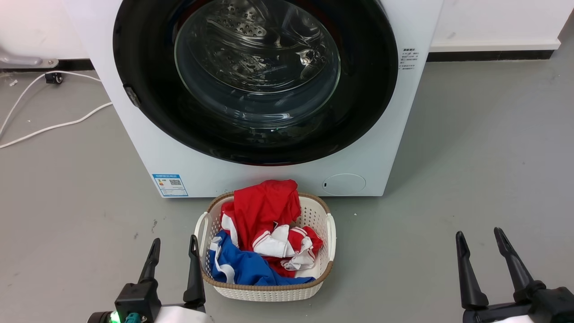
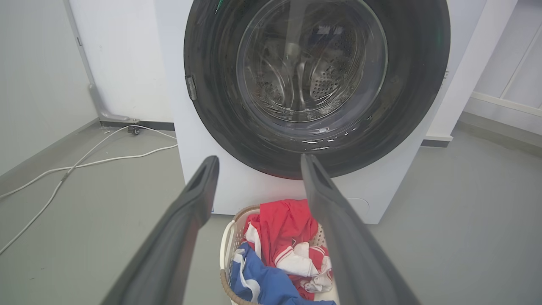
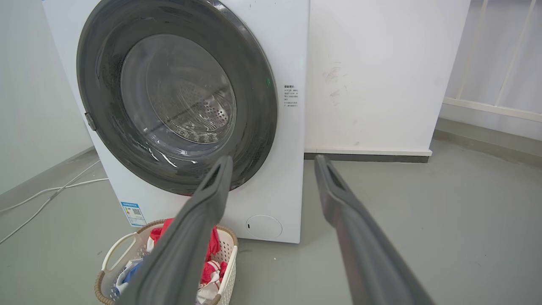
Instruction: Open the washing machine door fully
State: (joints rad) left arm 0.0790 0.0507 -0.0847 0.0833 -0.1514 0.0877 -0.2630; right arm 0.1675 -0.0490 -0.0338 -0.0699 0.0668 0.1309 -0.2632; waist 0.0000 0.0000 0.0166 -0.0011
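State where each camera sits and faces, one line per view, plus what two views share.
Head view: on the head, looking down at the washing machine door and laundry basket; left gripper and right gripper show.
Left wrist view: left wrist, facing the door squarely; own fingers show.
Right wrist view: right wrist, facing the door obliquely; own fingers show.
Both wrist views share door and basket.

Laundry corner: washing machine [image 1: 251, 179], clothes basket [image 1: 331, 233], grey floor [image 1: 471, 157].
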